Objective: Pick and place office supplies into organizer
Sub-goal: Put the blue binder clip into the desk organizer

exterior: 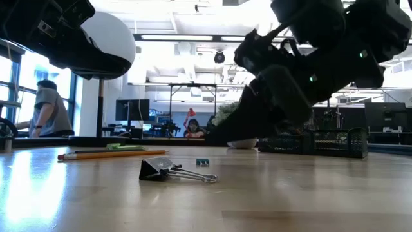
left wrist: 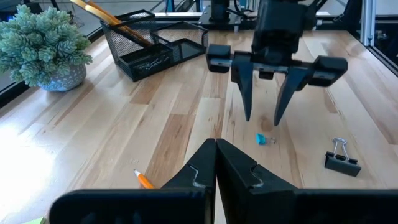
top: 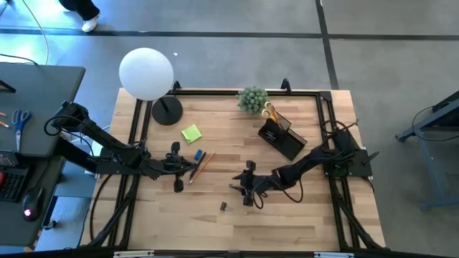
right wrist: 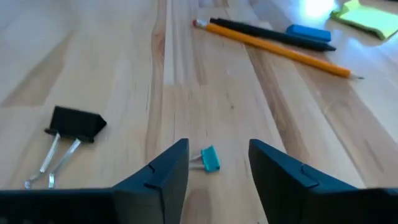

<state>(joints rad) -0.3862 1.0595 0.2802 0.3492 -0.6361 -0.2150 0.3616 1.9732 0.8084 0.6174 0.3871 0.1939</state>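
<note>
A tiny teal binder clip (right wrist: 209, 158) lies on the wooden table. My right gripper (right wrist: 217, 149) stands open just over it, one finger on each side, touching nothing; the left wrist view also shows this right gripper (left wrist: 262, 118) open. A black binder clip (right wrist: 76, 123) lies nearby. Farther off are an orange pencil (right wrist: 273, 48), a dark pen (right wrist: 273, 34), a blue block (right wrist: 308, 31) and a lime sticky-note pad (top: 191, 133). The black organizer (top: 282, 136) holds yellow-handled scissors (top: 270, 111). My left gripper (left wrist: 216, 146) waits shut beside the pencils.
A lamp with a white globe (top: 146, 73) and round black base (top: 166, 111) stands at the far left, and a small potted plant (top: 252, 99) at the far edge by the organizer. A black rail (top: 215, 91) frames the table. Bare wood lies along the near edge.
</note>
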